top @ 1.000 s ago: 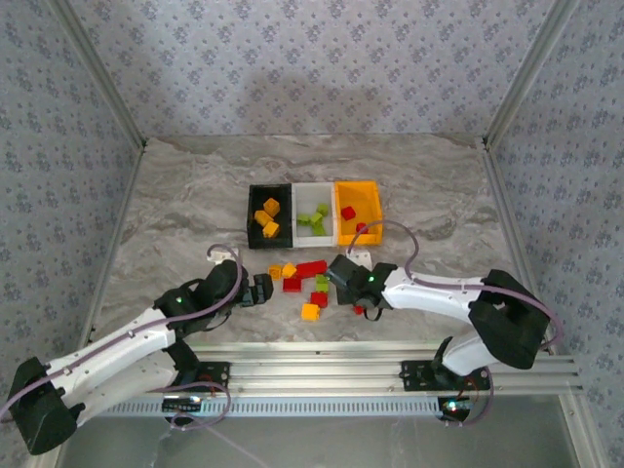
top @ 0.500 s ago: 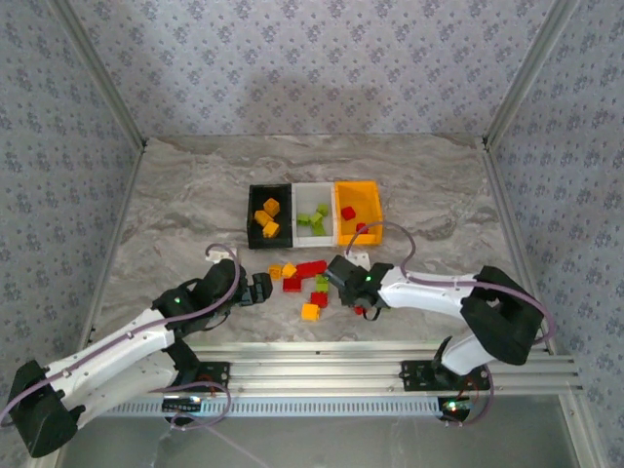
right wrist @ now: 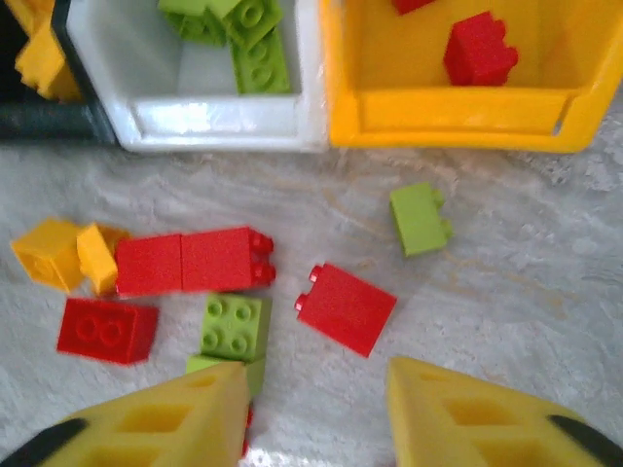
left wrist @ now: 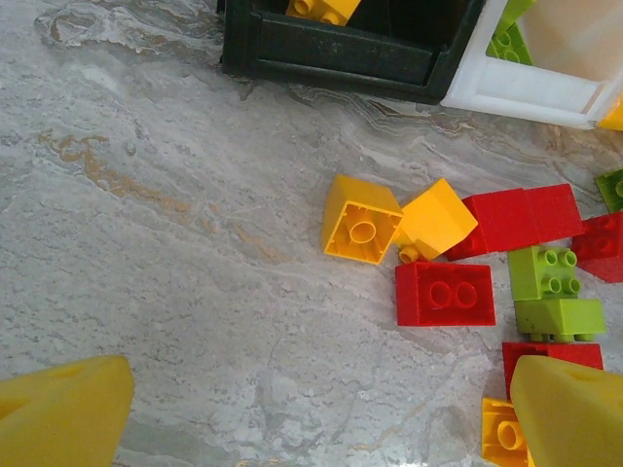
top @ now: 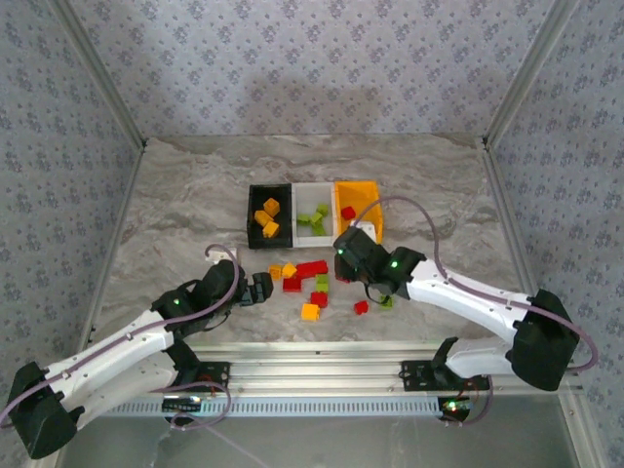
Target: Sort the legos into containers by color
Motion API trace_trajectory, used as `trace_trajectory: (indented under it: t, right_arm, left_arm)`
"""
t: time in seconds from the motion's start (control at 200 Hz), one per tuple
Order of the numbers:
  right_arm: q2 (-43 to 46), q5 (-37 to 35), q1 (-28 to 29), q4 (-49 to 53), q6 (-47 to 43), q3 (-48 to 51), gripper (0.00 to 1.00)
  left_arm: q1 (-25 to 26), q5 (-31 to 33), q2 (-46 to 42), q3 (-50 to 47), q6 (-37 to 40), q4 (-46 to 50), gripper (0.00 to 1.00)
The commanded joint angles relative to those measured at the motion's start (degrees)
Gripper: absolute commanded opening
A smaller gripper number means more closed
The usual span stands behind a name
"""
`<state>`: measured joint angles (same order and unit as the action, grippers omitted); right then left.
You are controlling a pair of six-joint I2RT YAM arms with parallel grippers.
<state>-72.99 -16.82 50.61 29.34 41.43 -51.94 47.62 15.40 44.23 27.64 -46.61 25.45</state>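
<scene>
Loose legos lie in front of the containers: orange ones (top: 289,270), red ones (top: 312,268) and green ones (top: 322,283). The black bin (top: 255,200) holds orange bricks, the white bin (top: 313,192) green ones, the orange bin (top: 370,200) two red bricks (right wrist: 479,49). My right gripper (right wrist: 316,409) hovers open over the marble just short of a red brick (right wrist: 346,308), with nothing between its fingers. A green brick (right wrist: 235,326) sits by its left finger. My left gripper (left wrist: 316,418) stands wide open over bare marble, below two orange bricks (left wrist: 360,219) and a red brick (left wrist: 445,292).
A red brick (top: 361,307) and a green brick (top: 386,301) lie apart near the front, under the right forearm. An orange brick (top: 310,312) sits toward the front edge. Another green brick (right wrist: 421,219) lies before the orange bin. Metal rails frame the table (top: 185,195).
My right gripper has moved from the front of the pile up toward the bins, uncovering a red and a green brick behind it. The left arm has stayed still.
</scene>
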Motion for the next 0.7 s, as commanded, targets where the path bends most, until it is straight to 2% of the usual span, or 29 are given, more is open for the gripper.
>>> trace_trajectory:
  t: [0.0, 0.085, 0.295, 0.48, 0.695]
  right_arm:
    - [-2.0, 1.5, -1.3, 2.4, -0.1, -1.2, 0.59]
    - [-3.4, 1.7, -1.0, 0.6, 2.4, 1.0, 0.69]
    - [-4.2, 2.4, 1.5, -2.0, 7.6, 8.1, 0.73]
    - [-4.5, 3.0, 4.4, -1.0, 9.2, 12.3, 0.71]
    - [-6.3, 2.6, 5.7, -1.8, 9.3, 13.8, 0.63]
  left_arm:
    - [-0.5, -0.6, -1.0, 0.4, -0.1, -0.2, 1.00]
    - [-0.5, -0.5, -1.2, -0.3, -0.4, -0.1, 1.00]
    - [-0.6, -0.5, -1.0, -1.0, -0.5, -0.8, 0.99]
    - [-1.1, -0.5, -0.8, -1.7, -0.6, -0.9, 0.99]
    - [-1.3, -1.1, -0.9, -2.2, -1.1, -1.4, 0.99]
